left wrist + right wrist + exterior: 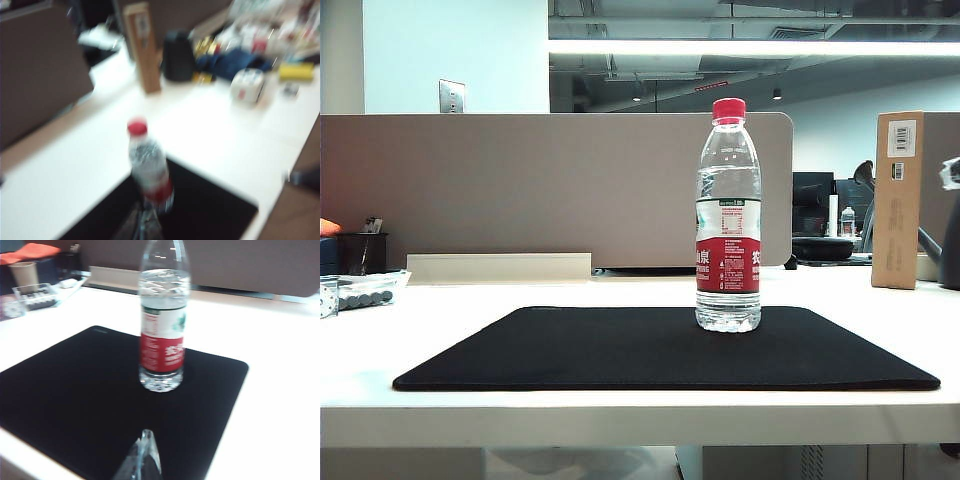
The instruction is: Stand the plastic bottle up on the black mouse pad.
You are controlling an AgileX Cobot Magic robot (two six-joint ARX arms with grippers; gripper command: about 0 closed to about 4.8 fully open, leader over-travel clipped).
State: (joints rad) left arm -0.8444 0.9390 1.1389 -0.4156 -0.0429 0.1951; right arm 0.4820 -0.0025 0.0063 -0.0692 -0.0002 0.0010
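The plastic bottle (pixel 728 215) stands upright on the black mouse pad (pixel 620 350), long axis vertical, red cap on top, toward the pad's right-rear part in the exterior view. Neither arm shows in that view. The left gripper (pixel 143 226) is closed w/ nothing in it, bottle just ahead of its tips. The right gripper (pixel 142 460) (fingers together too, empty) is nearer the bottle. Task looks done; next move is probably only retreat.
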